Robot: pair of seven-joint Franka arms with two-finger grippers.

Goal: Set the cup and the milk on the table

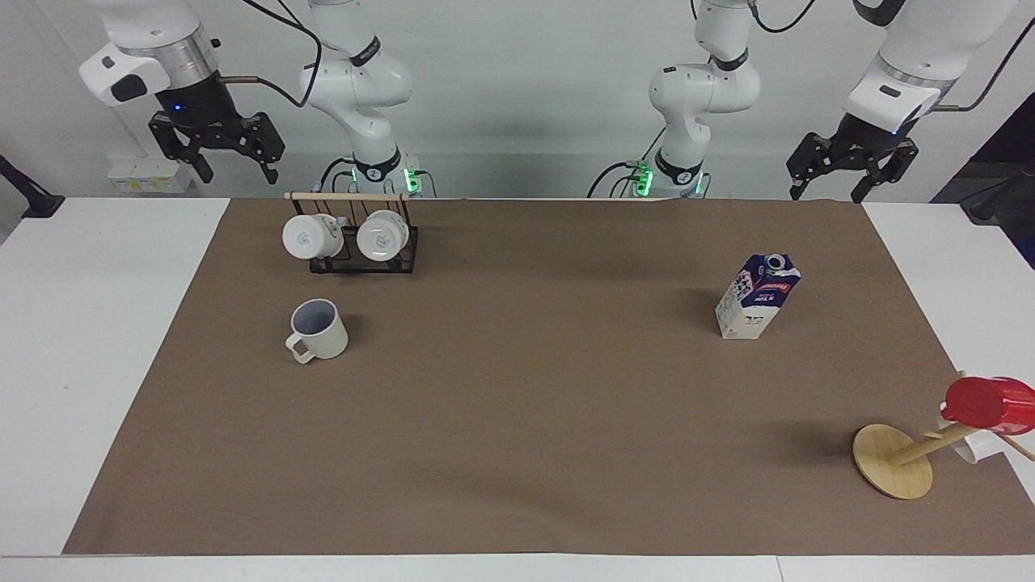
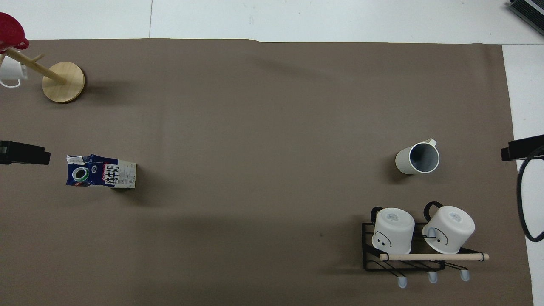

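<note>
I see the small cream-white mug with the loop handle (image 1: pixel 318 329) standing upright and empty on the brown-sheeted white surface (image 1: pixel 517 453), about five o'clock below my right tool (image 1: pixel 217 144), fingers apart. The blue-and-white milk carton (image 1: pixel 757 297) stands seven o'clock from my left tool (image 1: pixel 851 162), also apart. Both arms wait.

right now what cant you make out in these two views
- White mug on the wooden mug tree: cut by the overhead view's edge, mostly covered by the red cup in the facing view.
- Left gripper and right gripper: only dark edges show overhead.
- Milk: label print too small.
</note>
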